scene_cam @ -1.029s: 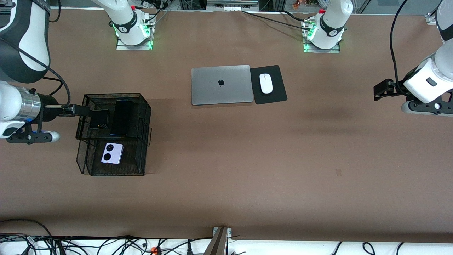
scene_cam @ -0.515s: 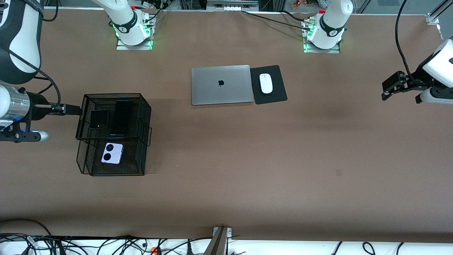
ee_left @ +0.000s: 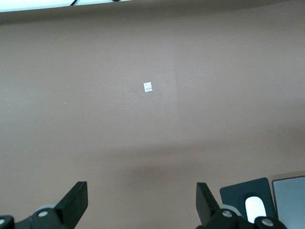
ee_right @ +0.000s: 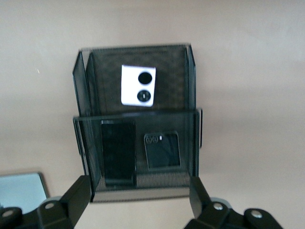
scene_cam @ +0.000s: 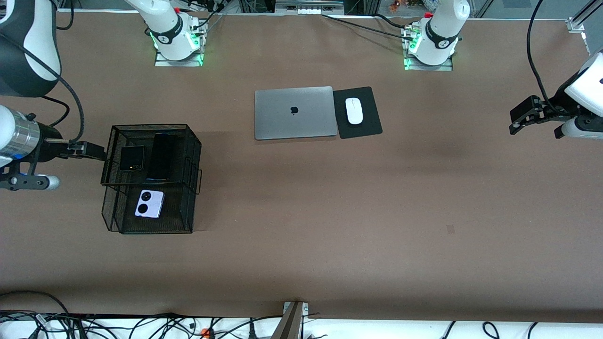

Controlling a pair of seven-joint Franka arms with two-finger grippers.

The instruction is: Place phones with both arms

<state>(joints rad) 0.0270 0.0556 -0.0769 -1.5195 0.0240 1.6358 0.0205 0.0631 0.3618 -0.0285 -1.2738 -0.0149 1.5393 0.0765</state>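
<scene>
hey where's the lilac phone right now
The lilac phone lies in the mesh rack's lower tier at the right arm's end of the table, nearer the front camera than the two black phones on the upper tier.

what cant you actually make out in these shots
- Long black phone, front view: dark on the dark mesh rack, its edges are lost.
- Right claw, right wrist view: the fingers are cut off by the frame edge.
- Left arm, front view: cut off at the frame edge.
</scene>
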